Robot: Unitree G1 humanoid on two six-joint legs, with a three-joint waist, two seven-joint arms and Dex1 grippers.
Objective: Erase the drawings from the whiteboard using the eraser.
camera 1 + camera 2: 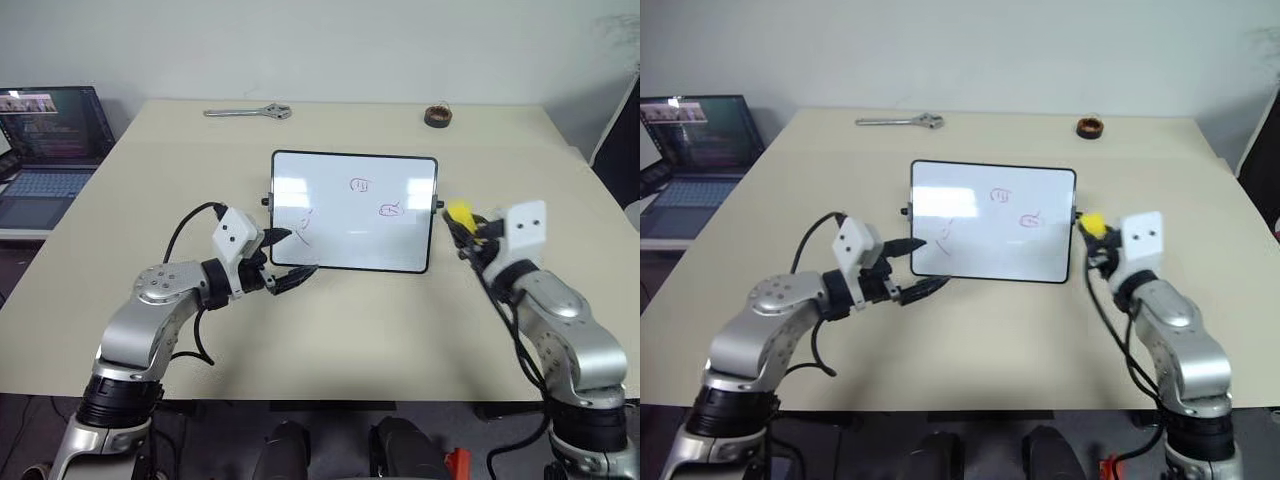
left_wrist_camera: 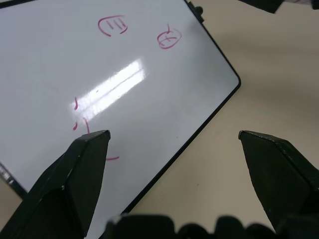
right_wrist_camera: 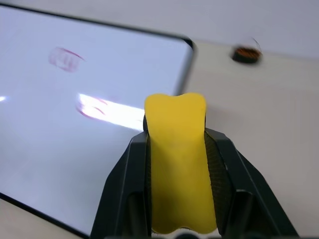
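Eraser point(image 3: 177, 164) clamped in right hand point(image 3: 177, 149) beside whiteboard point(image 1: 340, 240), left hand point(image 2: 174, 144) apart at its corner

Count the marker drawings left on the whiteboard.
3. One purplish-pink squiggle sits upper middle of the glossy white black-framed whiteboard, another lower right of it, and a fainter group of strokes by the left edge near the left pincer.

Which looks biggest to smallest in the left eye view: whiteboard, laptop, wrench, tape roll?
1. whiteboard
2. laptop, though the picture's edge cuts it off, so its full extent is unsure
3. wrench
4. tape roll

The wrench and the tape roll lie farther from the camera, which shrinks them.
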